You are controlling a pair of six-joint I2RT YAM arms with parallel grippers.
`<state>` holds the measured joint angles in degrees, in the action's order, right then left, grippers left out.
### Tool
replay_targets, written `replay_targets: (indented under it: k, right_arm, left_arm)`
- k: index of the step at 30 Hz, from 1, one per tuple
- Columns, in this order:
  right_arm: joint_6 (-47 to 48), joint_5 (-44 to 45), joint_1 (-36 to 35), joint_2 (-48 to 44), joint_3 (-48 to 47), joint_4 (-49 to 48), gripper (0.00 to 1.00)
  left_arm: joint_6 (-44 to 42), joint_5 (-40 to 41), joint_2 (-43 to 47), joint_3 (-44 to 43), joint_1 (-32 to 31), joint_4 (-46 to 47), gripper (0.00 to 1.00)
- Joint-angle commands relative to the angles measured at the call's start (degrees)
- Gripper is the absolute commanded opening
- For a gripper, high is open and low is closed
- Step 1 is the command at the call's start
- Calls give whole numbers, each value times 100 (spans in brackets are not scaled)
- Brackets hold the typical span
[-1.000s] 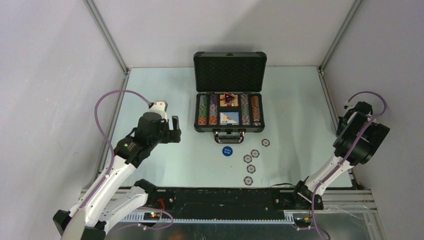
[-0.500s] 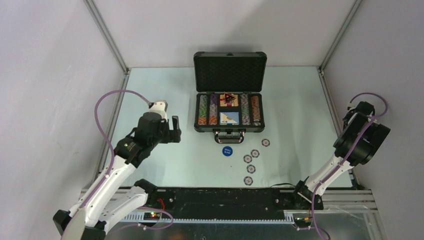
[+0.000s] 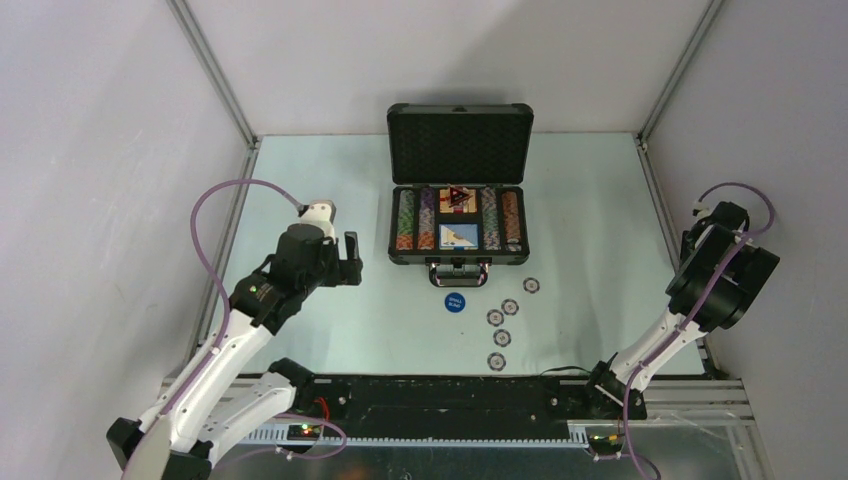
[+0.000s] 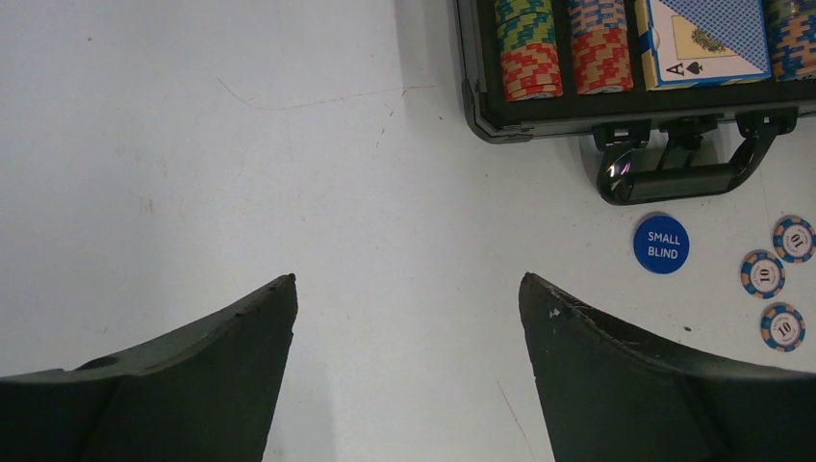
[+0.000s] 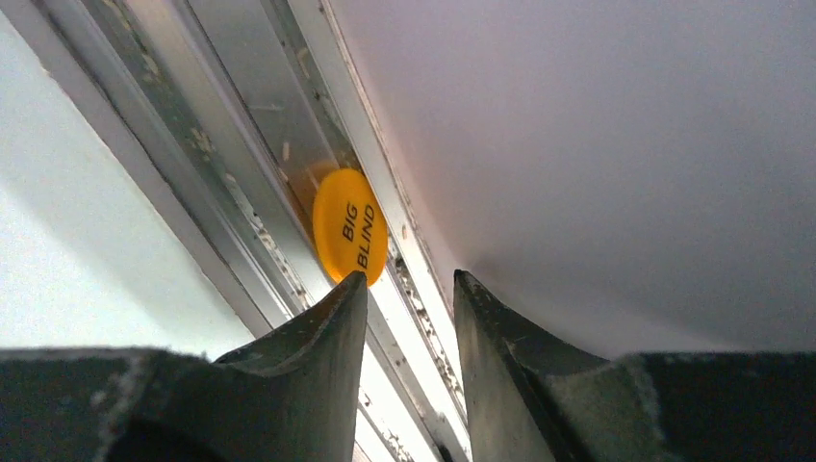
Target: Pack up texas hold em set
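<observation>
The dark grey briefcase (image 3: 459,143) stands open at the back middle. It holds rows of striped chips (image 3: 406,222), a red card box (image 3: 443,199) with a dark triangular marker (image 3: 456,194) on it, and a blue card pack (image 3: 459,237). Several loose chips (image 3: 502,338) and a blue SMALL BLIND button (image 3: 455,302) lie in front of the case's handle. My left gripper (image 3: 350,258) is open and empty, left of the case, above bare table (image 4: 406,284). My right gripper (image 3: 700,228) is at the table's right edge, jaws narrowly apart (image 5: 410,277), just short of an orange BIG BLIND button (image 5: 350,227) lying in the edge rail.
The left wrist view shows the case's front corner (image 4: 481,115), its handle (image 4: 678,178), the blue button (image 4: 661,243) and three loose chips (image 4: 762,274). Metal frame rails (image 3: 662,215) and grey walls bound the table. A black bar (image 3: 450,395) runs along the near edge.
My right arm has shifted slightly toward the right edge rail. My left arm and the objects on the table have not moved.
</observation>
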<state>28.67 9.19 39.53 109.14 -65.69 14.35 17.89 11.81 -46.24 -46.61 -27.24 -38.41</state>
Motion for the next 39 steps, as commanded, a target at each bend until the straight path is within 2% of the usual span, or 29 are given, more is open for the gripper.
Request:
replay_targets:
  k: [1, 8, 10, 14, 19, 27, 39]
  right_arm:
    - [-66, -338, 90, -88, -281, -767, 43]
    - [98, -388, 54, 31, -282, -926, 32]
    - [108, -487, 47, 36, -274, -897, 32]
    - [82, -750, 67, 49, -282, -745, 39]
    - [59, -1134, 90, 146, -282, -534, 40]
    - [119, -665, 103, 337, -329, -472, 38]
    - [125, -505, 113, 472, -370, -387, 34]
  left_arm:
    - [-145, 69, 0, 13, -27, 115, 90]
    - [-146, 60, -57, -1, -19, 117, 90]
    - [-145, 63, -60, 3, -16, 116, 90]
    - [-153, 52, -62, 4, -22, 115, 90]
    - [-149, 24, -61, 12, -18, 117, 90]
    - [-147, 51, -71, 12, -18, 119, 90]
    - [-151, 56, -91, 5, -18, 122, 90]
